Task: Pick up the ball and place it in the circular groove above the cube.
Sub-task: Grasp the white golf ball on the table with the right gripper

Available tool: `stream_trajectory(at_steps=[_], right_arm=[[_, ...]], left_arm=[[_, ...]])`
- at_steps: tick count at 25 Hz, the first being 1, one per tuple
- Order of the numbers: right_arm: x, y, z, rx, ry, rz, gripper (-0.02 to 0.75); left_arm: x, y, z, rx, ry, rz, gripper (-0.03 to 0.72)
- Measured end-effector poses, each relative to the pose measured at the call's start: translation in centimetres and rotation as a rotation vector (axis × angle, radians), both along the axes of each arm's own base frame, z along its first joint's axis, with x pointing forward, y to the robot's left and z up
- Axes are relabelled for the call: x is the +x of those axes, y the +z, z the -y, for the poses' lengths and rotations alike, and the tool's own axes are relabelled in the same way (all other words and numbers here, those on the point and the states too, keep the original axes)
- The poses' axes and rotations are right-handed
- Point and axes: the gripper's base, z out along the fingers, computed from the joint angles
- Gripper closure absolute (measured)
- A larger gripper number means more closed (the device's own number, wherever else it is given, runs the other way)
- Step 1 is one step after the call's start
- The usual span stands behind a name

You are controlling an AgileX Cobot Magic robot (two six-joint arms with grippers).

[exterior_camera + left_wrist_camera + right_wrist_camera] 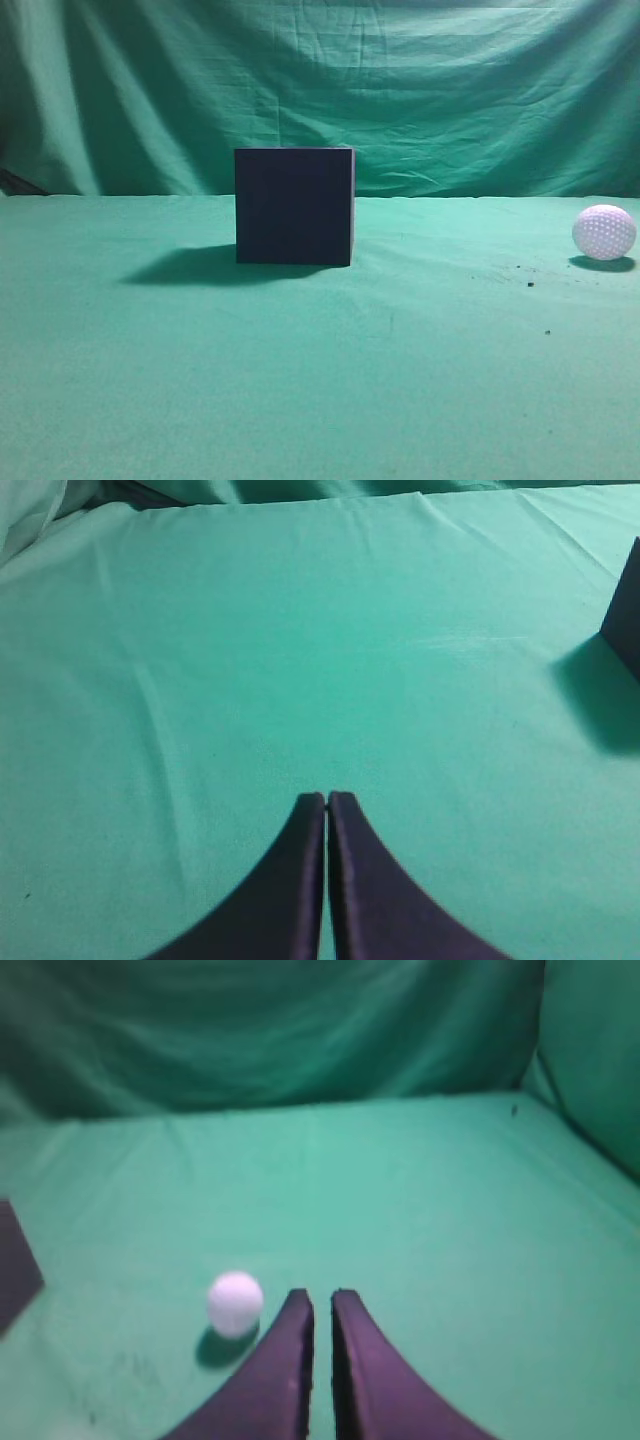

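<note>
The task looks to be at its very start: the ball (604, 232) sits untouched on the green table (320, 380) at the far right, well apart from the cube (294, 206) near the middle, and neither arm holds anything. The right gripper (321, 1305) has its jaws nearly together high above the table, still well short of the ball, so the next move calls for spreading them and shifting left over it; the left gripper (327, 802) has its jaws pressed together. The ball is small, white and dimpled
</note>
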Motion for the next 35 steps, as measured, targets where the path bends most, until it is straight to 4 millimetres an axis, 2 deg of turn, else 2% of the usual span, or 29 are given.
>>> stream_trajectory(at_steps=[6,9,13,18,21,26,28,35], right_arm=[[0.0,4.0,0.4,0.053,-0.047,0.442,0.692],[0.1,4.5,0.5,0.101,-0.056,0.447,0.692],[1.4,6.5,0.2,0.122,-0.038,0.261,0.692],[4.6,9.2,-0.5,0.11,-0.004,-0.04,0.692],[7.3,9.3,-0.6,0.091,-0.004,-0.151,0.692],[10.5,8.7,-1.0,0.063,0.017,-0.355,0.692],[11.8,8.7,-1.4,0.002,0.063,-0.436,0.692],[16.5,8.3,-5.2,-0.202,0.325,-0.741,0.692]], left_arm=[[0.0,0.0,0.0,0.0,0.0,0.0,0.688],[0.0,0.0,0.0,0.0,0.0,0.0,0.688],[0.0,0.0,0.0,0.0,0.0,0.0,0.688],[0.0,0.0,0.0,0.0,0.0,0.0,0.688],[0.0,0.0,0.0,0.0,0.0,0.0,0.688],[0.0,0.0,0.0,0.0,0.0,0.0,0.688],[0.0,0.0,0.0,0.0,0.0,0.0,0.688],[0.0,0.0,0.0,0.0,0.0,0.0,0.688]])
